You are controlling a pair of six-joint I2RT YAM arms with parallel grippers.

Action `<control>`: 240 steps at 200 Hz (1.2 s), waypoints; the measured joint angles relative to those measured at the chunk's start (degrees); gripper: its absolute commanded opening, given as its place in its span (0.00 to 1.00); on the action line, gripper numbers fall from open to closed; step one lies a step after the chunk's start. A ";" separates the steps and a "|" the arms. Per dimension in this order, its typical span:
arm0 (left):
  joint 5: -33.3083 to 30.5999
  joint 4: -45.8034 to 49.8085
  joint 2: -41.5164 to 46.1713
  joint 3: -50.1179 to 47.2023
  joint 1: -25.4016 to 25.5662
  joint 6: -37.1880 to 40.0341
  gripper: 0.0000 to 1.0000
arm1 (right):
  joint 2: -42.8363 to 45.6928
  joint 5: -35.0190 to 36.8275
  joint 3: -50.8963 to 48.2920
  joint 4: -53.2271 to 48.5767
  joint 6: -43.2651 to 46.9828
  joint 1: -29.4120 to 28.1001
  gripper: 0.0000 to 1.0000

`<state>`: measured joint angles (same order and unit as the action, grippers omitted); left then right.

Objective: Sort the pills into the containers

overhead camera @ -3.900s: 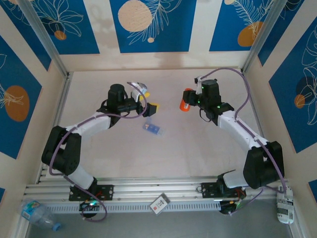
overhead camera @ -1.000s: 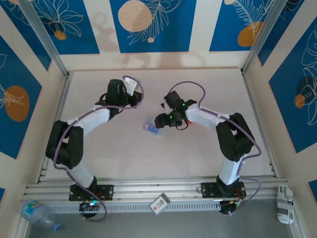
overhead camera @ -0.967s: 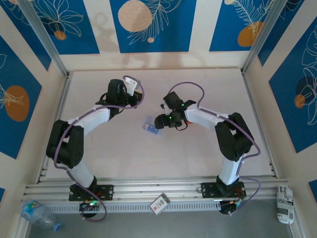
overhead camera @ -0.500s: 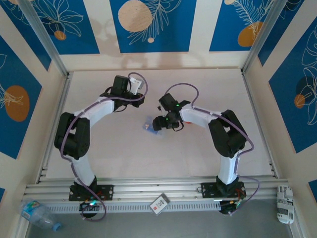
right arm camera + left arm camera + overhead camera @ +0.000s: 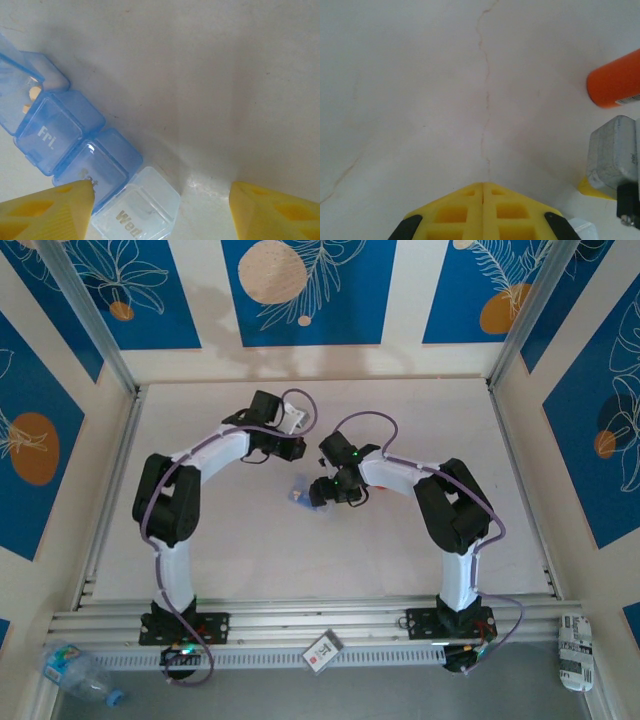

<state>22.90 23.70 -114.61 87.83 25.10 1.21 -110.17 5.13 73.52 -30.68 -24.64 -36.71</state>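
2 pincers differ: left pincer (image 5: pixel 483 186) clenched near the orange bottle (image 5: pixel 615 80), right pincer (image 5: pixel 161 192) released above the blue containers (image 5: pixel 75 145).

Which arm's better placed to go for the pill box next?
Likely right. The right gripper is open just above the pill box. The left gripper is shut, aimed at bare table near the orange bottle.

left end effector (image 5: pixel 483 192) pinched, right one (image 5: pixel 161 191) parted
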 measured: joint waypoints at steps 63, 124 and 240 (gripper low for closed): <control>-1.38 9.11 -4.50 5.42 1.84 2.38 0.00 | 0.00 0.00 0.00 0.02 -0.83 -0.04 0.70; -2.43 15.19 -4.85 7.50 2.34 2.64 0.00 | 0.00 0.00 0.00 0.09 -1.25 -0.04 0.70; -2.64 17.86 -4.83 6.75 2.91 2.86 0.00 | 0.00 -0.17 -0.50 1.27 -1.70 -0.04 0.69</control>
<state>20.25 41.56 -119.44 94.59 28.01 4.08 -110.17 4.95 73.01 -29.41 -26.35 -36.75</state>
